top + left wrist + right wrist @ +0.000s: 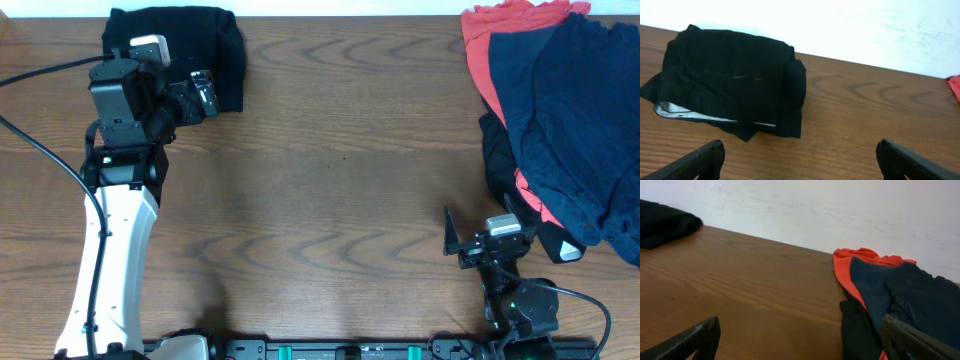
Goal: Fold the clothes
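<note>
- Right gripper [484,230] sits at the near edge of the table [330,170], right side. Its jaws are spread wide and there is nothing between them. In the right wrist view [800,330] mostly bare wood shows between the two dark fingers [690,340], with part of the clothes heap on the right.
- Just beside it, on its right, the heap of unfolded clothes begins. There is a small white patch [568,250] at the heap's near edge; I cannot tell what it is.
- The black garment [497,160] is lowest in the heap, showing along its left edge [855,330].
- The coral-red garment [495,35] lies over the black one and runs back to the far edge of the table [850,270].
- The navy garment [570,110] is on top and covers most of the heap [910,300]. It is crumpled.
- Left gripper [203,95] is on the far left, well apart from the heap. Its jaws are released, wide apart and empty [800,150].
- The black shorts [215,45] lie in the far-left corner as a compact bundle, flat on the wood. From the left wrist they lie ahead of the fingertips [712,150], which do not touch the cloth [735,75].
- A strip of pale mesh lining [695,114] shows along the bundle's near-left edge.
- A white wall [865,25] stands behind the table.
</note>
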